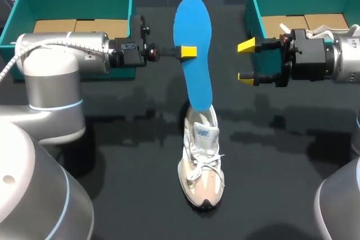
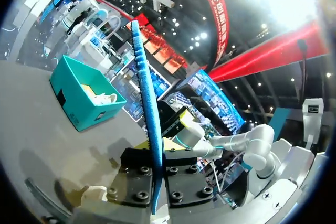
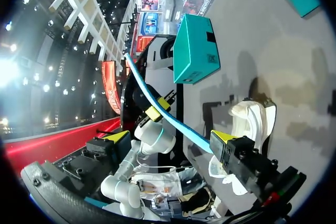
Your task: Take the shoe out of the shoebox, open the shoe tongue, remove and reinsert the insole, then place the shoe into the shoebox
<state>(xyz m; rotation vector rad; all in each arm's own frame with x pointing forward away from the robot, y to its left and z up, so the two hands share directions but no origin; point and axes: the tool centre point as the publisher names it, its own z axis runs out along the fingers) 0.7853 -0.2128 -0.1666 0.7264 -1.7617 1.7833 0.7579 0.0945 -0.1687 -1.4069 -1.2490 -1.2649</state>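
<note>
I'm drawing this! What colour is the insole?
Bright blue; the insole shows best in the head view.

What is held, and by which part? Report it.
The left jaws pinch the blue insole by one long edge, near mid-length; right jaws stand open, empty.

The bottom end of the long blue foam insole (image 1: 194, 54) shows whole in front of the collar of the white-and-beige lace-up sneaker (image 1: 201, 167) in the head view. Only one yellow tip of the left gripper (image 1: 188, 51) shows there, with the other one behind the insole. The teal cardboard shoebox on the right (image 1: 256, 9) runs off the edge and the right arm (image 1: 337, 57) covers most of the second white shoe (image 1: 323, 28) in it. Over in the right wrist view, the sneaker's toe is hidden behind a finger of the right gripper (image 3: 170, 137).
</note>
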